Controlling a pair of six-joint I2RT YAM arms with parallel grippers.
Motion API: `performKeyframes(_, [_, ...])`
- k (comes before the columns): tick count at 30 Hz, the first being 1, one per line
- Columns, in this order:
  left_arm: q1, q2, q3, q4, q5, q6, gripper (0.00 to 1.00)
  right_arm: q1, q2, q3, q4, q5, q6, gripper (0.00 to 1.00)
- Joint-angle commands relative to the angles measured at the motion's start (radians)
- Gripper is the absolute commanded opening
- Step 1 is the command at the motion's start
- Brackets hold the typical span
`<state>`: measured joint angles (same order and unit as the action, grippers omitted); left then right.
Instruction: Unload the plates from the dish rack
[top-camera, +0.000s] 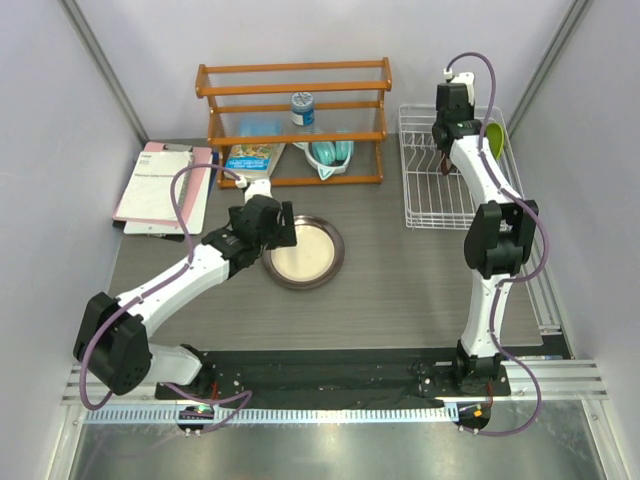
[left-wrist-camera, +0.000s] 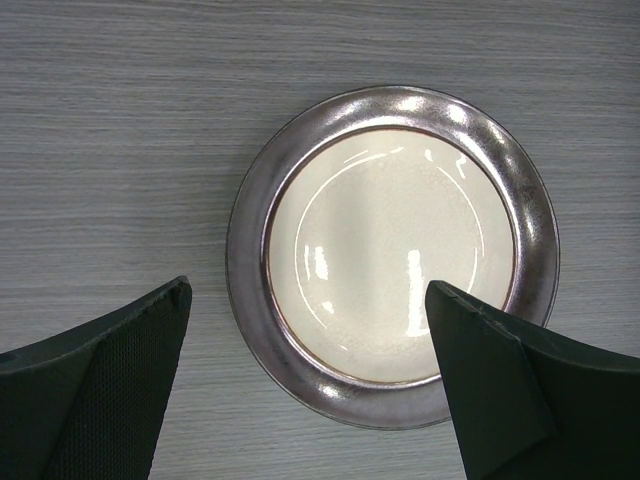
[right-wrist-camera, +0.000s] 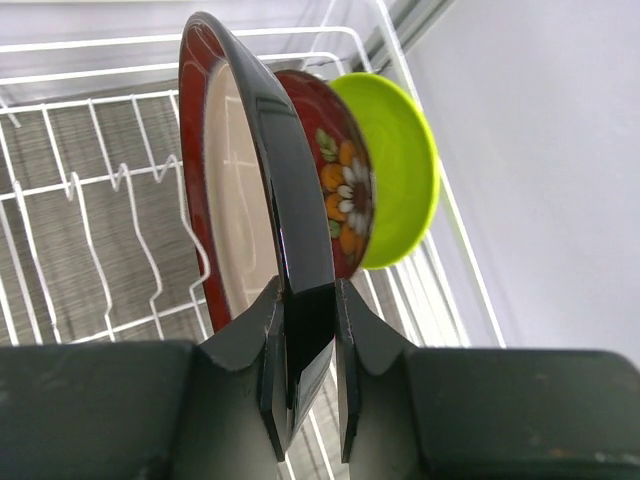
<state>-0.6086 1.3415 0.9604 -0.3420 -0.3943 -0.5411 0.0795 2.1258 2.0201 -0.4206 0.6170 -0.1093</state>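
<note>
The table (left-wrist-camera: 120, 150) is matt grey with a wood grain. Left of the dish rack (right-wrist-camera: 110, 180), which is smooth white coated wire, the grey-brown plate (left-wrist-camera: 390, 250) wears a glossy, almost metallic glaze. In the rack the dark red plate (right-wrist-camera: 290, 220) is mirror-glossy, the patterned plate (right-wrist-camera: 345, 190) glazed, the lime plate (right-wrist-camera: 400, 170) smooth. The left hand (left-wrist-camera: 308, 290) has matt dark fingers (left-wrist-camera: 90, 400), one finely meshed.

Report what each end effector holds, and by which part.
The right end effector grips the edge of the red-rimmed plate. The left end effector, open above the grey-rimmed plate, holds nothing.
</note>
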Motion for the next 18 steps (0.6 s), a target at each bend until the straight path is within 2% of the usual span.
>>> performKeyframes(1, [-0.003, -0.030, -0.011, 0.009, -0.032, -0.003, 0.99, 0.002, -0.158, 0.020, 0.177, 0.135, -0.030, 0.01])
performKeyframes(9, [-0.003, -0.041, -0.006, 0.012, -0.015, -0.013, 1.00, 0.022, -0.282, -0.041, 0.154, 0.138, 0.014, 0.01])
performKeyframes(15, [-0.003, -0.084, -0.031, 0.035, 0.035, -0.013, 0.99, 0.058, -0.452, -0.141, 0.112, 0.053, 0.098, 0.01])
performKeyframes(18, [-0.003, -0.117, -0.055, 0.063, 0.063, -0.014, 1.00, 0.100, -0.520, -0.135, 0.027, -0.028, 0.146, 0.01])
